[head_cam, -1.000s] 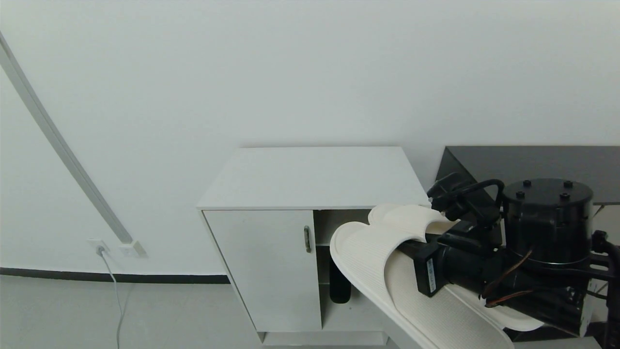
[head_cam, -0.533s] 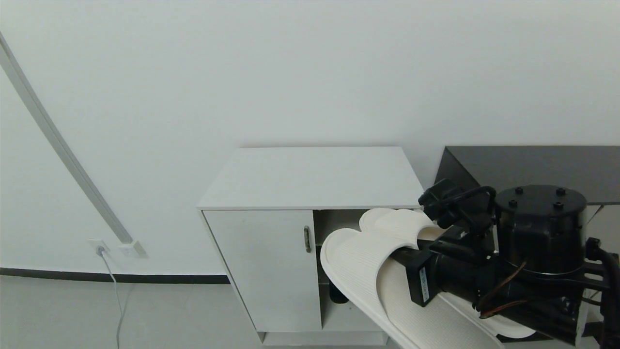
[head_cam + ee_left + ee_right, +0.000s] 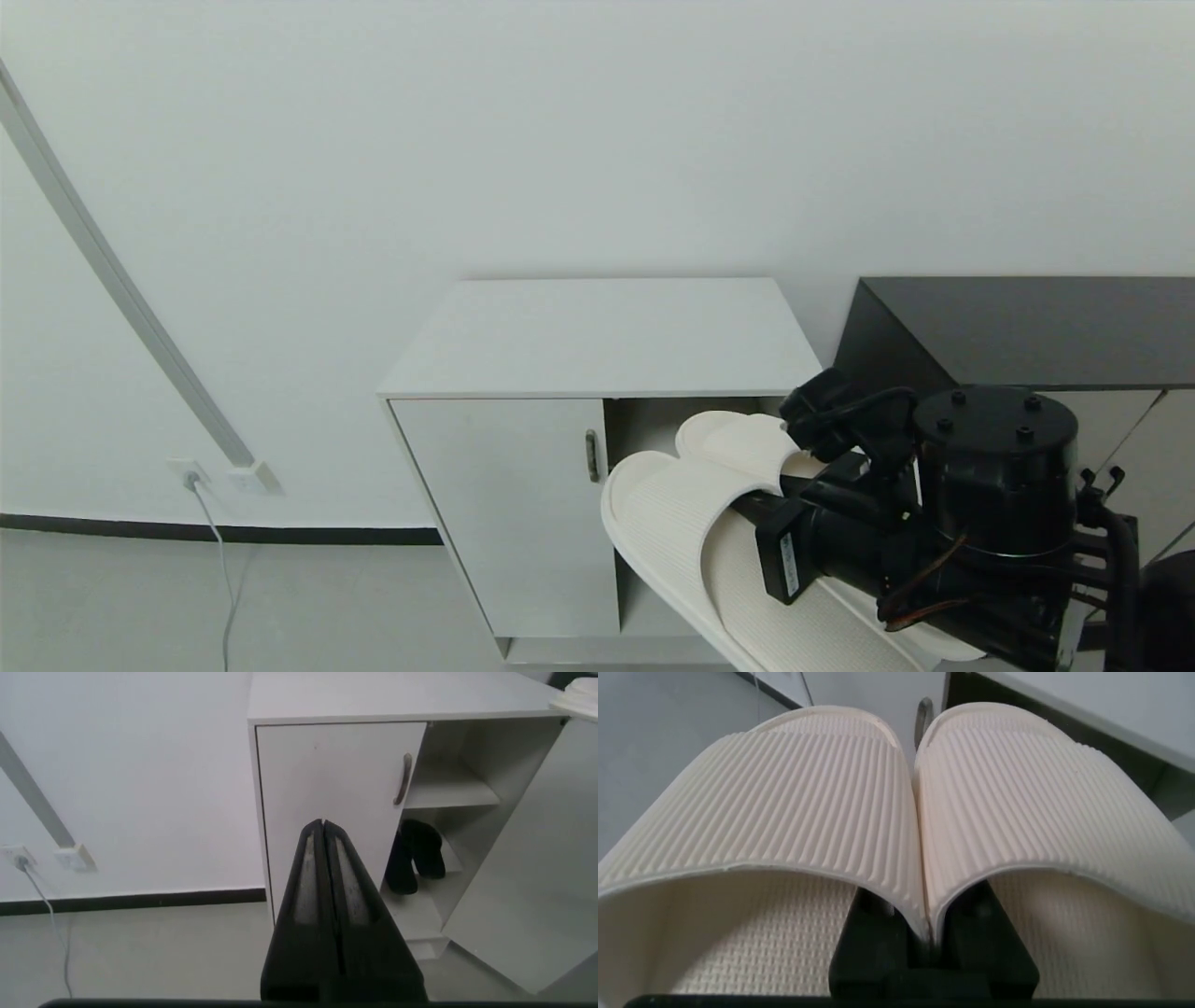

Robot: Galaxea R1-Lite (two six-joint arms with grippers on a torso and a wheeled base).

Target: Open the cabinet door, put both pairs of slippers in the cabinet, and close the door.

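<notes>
The cream slippers [image 3: 672,523] have swung nearer the open cabinet [image 3: 597,341], pinched by their touching inner sides in the closed right claw [image 3: 929,938], and their wide toes could snag a shelf [image 3: 453,791] and pull free.

One cabinet [image 3: 597,336] with two doors [image 3: 509,513] — one shut, one swung open — and two shelves, plus two cream slippers [image 3: 813,793], two black slippers [image 3: 404,863], one door handle [image 3: 591,455], one dark-topped cabinet [image 3: 1027,327], one slanting wall strip [image 3: 121,280] and one trailing cable [image 3: 227,579].
</notes>
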